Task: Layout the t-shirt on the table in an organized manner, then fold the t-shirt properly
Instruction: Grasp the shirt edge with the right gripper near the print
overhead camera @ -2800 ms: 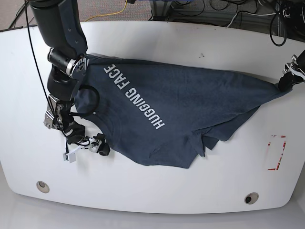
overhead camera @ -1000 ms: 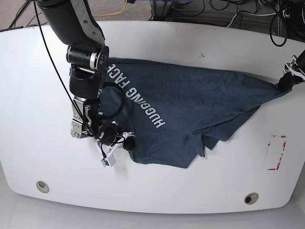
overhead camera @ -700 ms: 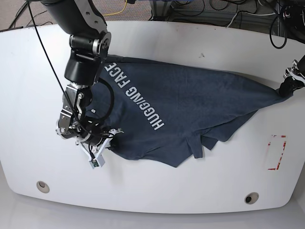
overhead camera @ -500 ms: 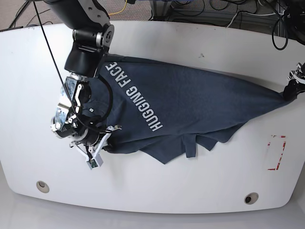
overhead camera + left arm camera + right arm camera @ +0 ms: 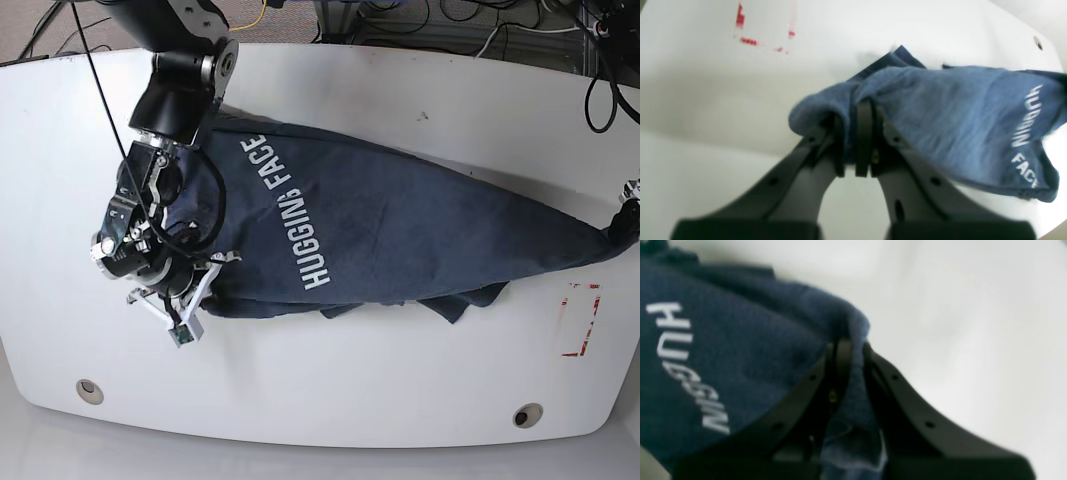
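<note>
The dark slate-blue t-shirt [image 5: 400, 220] with white lettering is stretched lengthwise over the white table [image 5: 400, 400], between my two grippers. My right gripper [image 5: 208, 288] is shut on a fold at the shirt's lower left edge. The right wrist view shows its fingers [image 5: 840, 353] pinching the t-shirt [image 5: 740, 350] beside the lettering. My left gripper [image 5: 622, 222] is at the table's right edge, shut on the shirt's pointed end. In the left wrist view, bunched t-shirt [image 5: 940, 110] cloth sits between the left gripper [image 5: 857, 133] fingers. Loose folds hang along the shirt's lower edge.
A red-taped rectangle [image 5: 580, 320] lies near the right edge, just below the shirt's tip, and shows as red tape [image 5: 746, 40] in the left wrist view. Two round grey grommets [image 5: 90, 390] [image 5: 527, 415] sit near the front edge. Cables lie beyond the far edge.
The right gripper is about where it was; the left one has moved a little farther right and toward the front. The shirt has gone from a slack spread to a long taut shape.
</note>
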Motion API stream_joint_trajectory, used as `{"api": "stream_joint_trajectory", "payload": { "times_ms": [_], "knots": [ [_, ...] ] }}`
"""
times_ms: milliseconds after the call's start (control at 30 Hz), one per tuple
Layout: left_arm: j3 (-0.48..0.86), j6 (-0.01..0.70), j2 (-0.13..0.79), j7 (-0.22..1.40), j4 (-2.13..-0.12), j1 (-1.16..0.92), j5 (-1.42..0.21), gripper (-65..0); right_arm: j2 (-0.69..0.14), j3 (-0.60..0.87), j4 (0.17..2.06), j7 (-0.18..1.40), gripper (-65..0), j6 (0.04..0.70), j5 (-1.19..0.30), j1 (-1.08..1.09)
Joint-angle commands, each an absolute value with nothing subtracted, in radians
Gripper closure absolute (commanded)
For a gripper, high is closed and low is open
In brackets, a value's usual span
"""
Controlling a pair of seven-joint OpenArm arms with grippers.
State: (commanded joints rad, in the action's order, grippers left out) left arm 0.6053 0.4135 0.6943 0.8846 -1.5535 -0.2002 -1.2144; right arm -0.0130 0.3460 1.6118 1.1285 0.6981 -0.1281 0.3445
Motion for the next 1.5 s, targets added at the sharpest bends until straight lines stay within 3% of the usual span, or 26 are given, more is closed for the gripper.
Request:
{"api": "stream_joint_trajectory", "payload": {
  "times_ms": [433,533,800,967,1333,1500],
  "knots": [
    [0.608,0.414,0.697,0.885,-1.546,-0.223,-1.213,-1.0,-0.005,0.351,1.612,1.125,-0.2,0.698,-0.128,0.170],
    [0.608,0.414,0.697,0.885,-1.546,-0.223,-1.213,-1.0,-0.005,0.351,1.612,1.125,-3.5,0.698,-0.128,0.150],
    [0.607,0.414,0.697,0.885,-1.546,-0.223,-1.213,-1.0,-0.007,0.352,1.606,1.121,-46.8,0.698,-0.127,0.153],
    [0.604,0.414,0.697,0.885,-1.546,-0.223,-1.211,-1.0,-0.007,0.354,1.580,1.058,-64.7,0.698,-0.127,0.182],
    [0.604,0.414,0.696,0.885,-1.546,-0.223,-1.211,-1.0,-0.031,0.437,1.211,0.888,-65.0,0.698,-0.127,0.323],
    [0.604,0.414,0.696,0.885,-1.546,-0.225,-1.211,-1.0,-0.033,0.437,1.158,0.886,-63.1,0.698,-0.128,0.341]
  ]
}}
